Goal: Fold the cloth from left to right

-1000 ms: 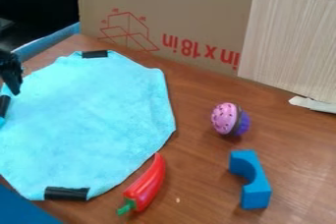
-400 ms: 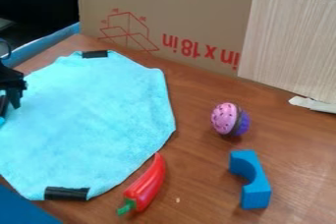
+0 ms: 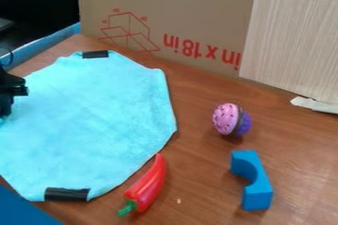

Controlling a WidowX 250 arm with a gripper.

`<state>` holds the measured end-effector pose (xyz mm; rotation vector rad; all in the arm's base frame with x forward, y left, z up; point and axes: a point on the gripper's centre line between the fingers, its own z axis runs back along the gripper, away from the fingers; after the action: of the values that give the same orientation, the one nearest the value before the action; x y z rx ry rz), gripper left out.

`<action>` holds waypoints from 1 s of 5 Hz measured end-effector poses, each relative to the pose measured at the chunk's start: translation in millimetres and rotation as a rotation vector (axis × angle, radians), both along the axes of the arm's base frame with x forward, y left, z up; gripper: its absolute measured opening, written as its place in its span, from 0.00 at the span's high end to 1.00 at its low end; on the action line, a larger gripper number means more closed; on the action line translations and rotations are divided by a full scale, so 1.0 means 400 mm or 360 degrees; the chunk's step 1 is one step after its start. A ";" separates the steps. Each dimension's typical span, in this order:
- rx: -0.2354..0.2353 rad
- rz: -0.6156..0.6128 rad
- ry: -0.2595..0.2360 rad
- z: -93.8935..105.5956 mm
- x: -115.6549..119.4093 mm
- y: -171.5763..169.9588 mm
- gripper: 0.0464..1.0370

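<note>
- The cloth is being borne flat, unfolded, by the table, up-left of the red pepper.
- The grasping step is seemingly being attempted: the gripper is being held at the cloth's left side, well apart from the pepper.
- Whether cloth is being pinched cannot be told.
- Next, a secure pinch is being called for, then lifting rightward, towards the pepper's side.

From my station I see the light turquoise, roughly eight-sided soft fabric cloth spread flat and unfolded on the left part of the brown wooden tabletop, a black strip at its far edge and another at its near edge.
</note>
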<state>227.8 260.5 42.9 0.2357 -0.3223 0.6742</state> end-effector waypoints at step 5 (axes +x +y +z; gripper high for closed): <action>-0.0303 0.0008 -0.0012 0.122 0.126 -0.203 0.98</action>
<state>278.3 179.4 91.5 0.0528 -0.2627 0.7058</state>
